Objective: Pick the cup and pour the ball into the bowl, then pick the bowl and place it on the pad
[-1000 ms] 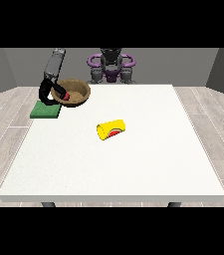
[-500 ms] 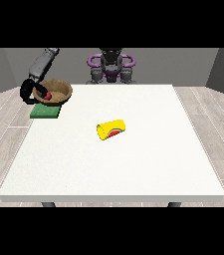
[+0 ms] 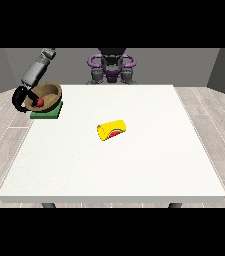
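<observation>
- While at the view's left, hand (image 3: 20, 98) grips brown bowl (image 3: 51, 92) at its rim, fingers curled round it.
- Bowl tilted, over green pad (image 3: 50, 113) at surface (image 3: 114, 165) corner; contact unclear.
- Red ball (image 3: 40, 102) inside bowl.
- Yellow cup (image 3: 111, 130) on its side, mid-surface, well apart.
</observation>
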You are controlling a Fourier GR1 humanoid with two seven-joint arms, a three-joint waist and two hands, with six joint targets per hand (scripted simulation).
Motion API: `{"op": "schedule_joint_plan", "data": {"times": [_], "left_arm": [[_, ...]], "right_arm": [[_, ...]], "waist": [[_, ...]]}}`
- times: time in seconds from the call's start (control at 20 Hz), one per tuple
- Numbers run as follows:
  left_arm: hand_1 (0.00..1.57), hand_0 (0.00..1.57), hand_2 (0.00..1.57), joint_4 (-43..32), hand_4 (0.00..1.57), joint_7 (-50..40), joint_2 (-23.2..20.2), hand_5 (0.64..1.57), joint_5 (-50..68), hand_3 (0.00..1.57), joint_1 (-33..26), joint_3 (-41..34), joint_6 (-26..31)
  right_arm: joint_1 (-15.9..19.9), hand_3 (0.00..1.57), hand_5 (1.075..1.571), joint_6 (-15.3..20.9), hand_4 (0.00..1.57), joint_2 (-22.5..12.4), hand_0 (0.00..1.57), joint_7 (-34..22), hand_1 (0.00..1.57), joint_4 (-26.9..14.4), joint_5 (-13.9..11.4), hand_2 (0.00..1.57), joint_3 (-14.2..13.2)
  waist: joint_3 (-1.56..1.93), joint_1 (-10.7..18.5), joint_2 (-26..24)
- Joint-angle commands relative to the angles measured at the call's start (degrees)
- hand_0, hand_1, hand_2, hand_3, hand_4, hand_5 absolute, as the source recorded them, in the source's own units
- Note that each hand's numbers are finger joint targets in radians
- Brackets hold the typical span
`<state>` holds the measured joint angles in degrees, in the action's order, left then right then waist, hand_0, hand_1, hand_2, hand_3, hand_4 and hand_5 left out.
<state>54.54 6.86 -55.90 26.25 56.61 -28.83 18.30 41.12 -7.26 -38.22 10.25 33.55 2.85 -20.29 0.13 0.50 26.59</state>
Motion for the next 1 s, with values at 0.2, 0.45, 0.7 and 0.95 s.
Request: {"op": "schedule_joint_plan", "data": {"times": [0.2, 0.45, 0.7, 0.95], "left_arm": [[0.0, 0.0, 0.0, 1.3, 0.0, -3.1, -1.8, 1.532, 2.6, 0.0, -1.2, -1.4, 0.4], [0.0, 0.0, 0.0, 2.2, 0.0, -2.9, 2.0, 1.532, 1.4, 0.0, -3.2, 1.5, -1.1], [0.0, 0.0, 0.0, -1.4, 0.0, -0.4, 0.9, 1.531, 0.4, 0.0, -2.3, 1.4, -0.4], [0.0, 0.0, 0.0, 2.2, 0.0, -2.1, 0.9, 1.525, 2.2, 0.0, -2.4, 0.6, -1.7]], "right_arm": [[1.6, 0.53, 1.564, -5.8, 1.27, -6.9, 1.57, 0.2, 1.57, -5.4, 1.2, 1.57, -2.5], [2.4, 1.03, 1.569, -3.4, 1.23, -4.6, 1.57, -2.1, 1.57, -4.4, -2.0, 1.57, 1.0], [2.9, 1.16, 1.57, -0.5, 1.2, 0.4, 1.57, -2.4, 1.57, -2.1, -3.6, 1.57, 3.6], [1.3, 1.13, 1.568, -2.0, 1.12, 0.3, 1.57, 0.4, 1.57, -7.0, -1.2, 1.57, 0.4]], "waist": [[-0.07, 0.2, -1.3], [-0.1, 0.6, -5.7], [-0.11, -0.7, -4.8], [-0.03, 0.0, -3.4]]}}
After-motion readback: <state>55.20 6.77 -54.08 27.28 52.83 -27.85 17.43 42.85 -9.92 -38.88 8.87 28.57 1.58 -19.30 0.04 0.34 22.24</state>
